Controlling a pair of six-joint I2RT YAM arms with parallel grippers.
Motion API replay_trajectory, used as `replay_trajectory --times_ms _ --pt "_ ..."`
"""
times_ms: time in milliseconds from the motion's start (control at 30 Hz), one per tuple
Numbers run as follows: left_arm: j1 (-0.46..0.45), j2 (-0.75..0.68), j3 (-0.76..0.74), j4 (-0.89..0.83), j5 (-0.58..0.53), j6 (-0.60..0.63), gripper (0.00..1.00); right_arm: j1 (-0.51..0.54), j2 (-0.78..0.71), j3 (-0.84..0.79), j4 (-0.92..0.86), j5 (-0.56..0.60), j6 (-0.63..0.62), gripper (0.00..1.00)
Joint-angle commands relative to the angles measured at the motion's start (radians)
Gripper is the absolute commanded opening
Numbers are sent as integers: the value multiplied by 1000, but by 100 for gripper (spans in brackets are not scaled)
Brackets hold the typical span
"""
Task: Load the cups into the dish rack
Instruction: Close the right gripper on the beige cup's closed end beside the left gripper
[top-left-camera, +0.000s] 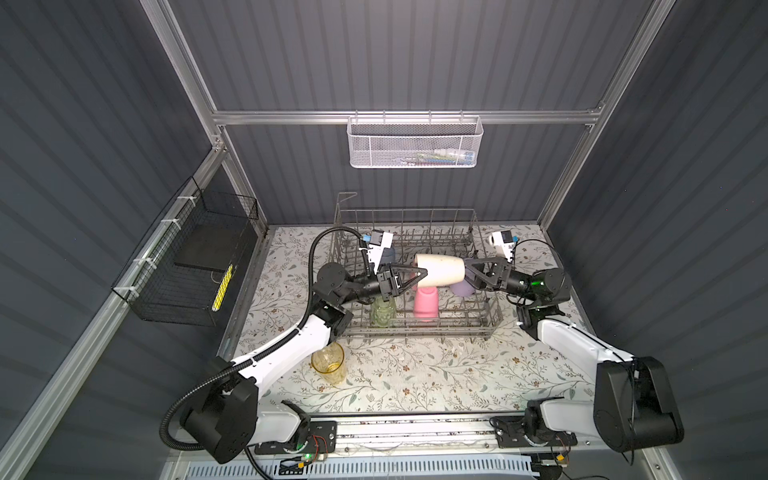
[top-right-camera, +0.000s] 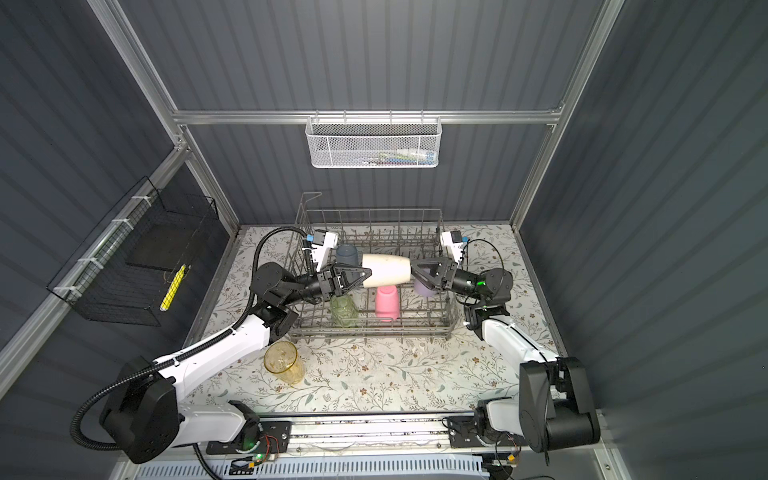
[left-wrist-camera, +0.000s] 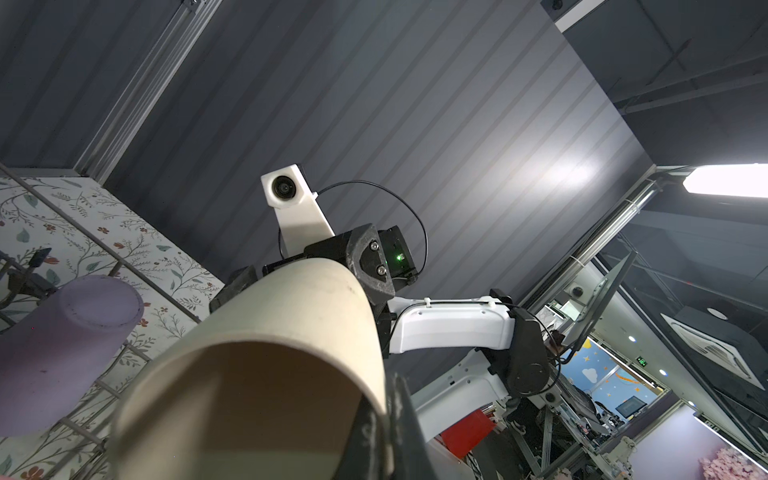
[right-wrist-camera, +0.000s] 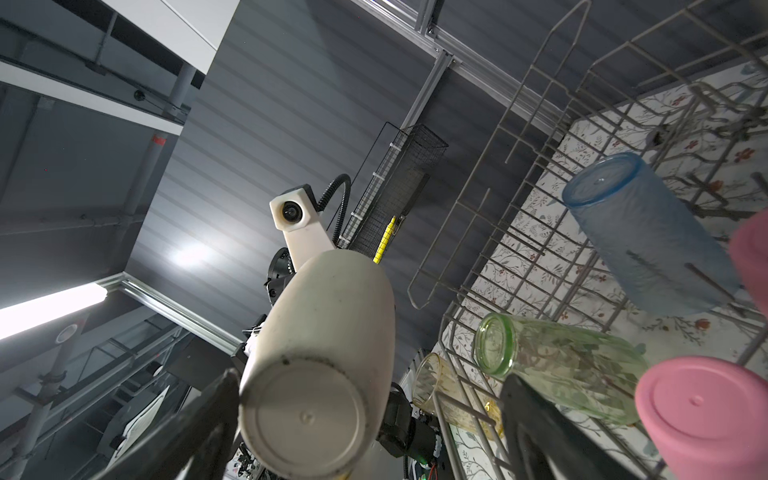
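We see the floral-covered table (top-left-camera: 415, 374) filling the lower middle of both top views. The grey wire dish rack (top-left-camera: 415, 332) (top-right-camera: 374, 330) sits at its far centre.

The left arm (top-left-camera: 282, 353) climbs from the lower left corner. It bends at an elbow by the rack's left front corner and lays its wrist level over the rack, pointing right. The right arm (top-left-camera: 573, 345) mirrors it from the lower right, wrist level and pointing left.

Between them the beige cup (top-left-camera: 440, 270) (top-right-camera: 386, 270) lies on its side in the air above the rack, mouth to the left.

Below it, in the rack and bottoms up, stand:
- the pink cup (top-left-camera: 426, 303)
- the lavender cup (top-left-camera: 462, 287)
- the green cup (top-left-camera: 383, 312)
- the blue-grey cup (top-left-camera: 388, 254)

A second pink cup (right-wrist-camera: 752, 249) shows at the right edge of the right wrist view. The yellow cup (top-left-camera: 330, 362) stands upright on the table, just in front of the rack's left corner and under the left arm.

The left gripper (top-left-camera: 419, 275) is pinched tight on the beige cup's rim. The right gripper (top-left-camera: 467, 270) has its fingers spread wide on either side of the cup's base. In the right wrist view one finger (right-wrist-camera: 536, 419) stands clear of the cup.
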Motion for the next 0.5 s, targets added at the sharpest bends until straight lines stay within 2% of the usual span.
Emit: replay_trajectory --times_ms 0,100,467 --pt "8 2 -2 55 22 -10 0 11 20 2 162 -23 81 97" --pt "11 2 -4 48 23 -8 0 11 42 6 225 -24 125 96" --pt "29 -13 -20 42 22 -2 0 14 41 6 226 -24 121 96"
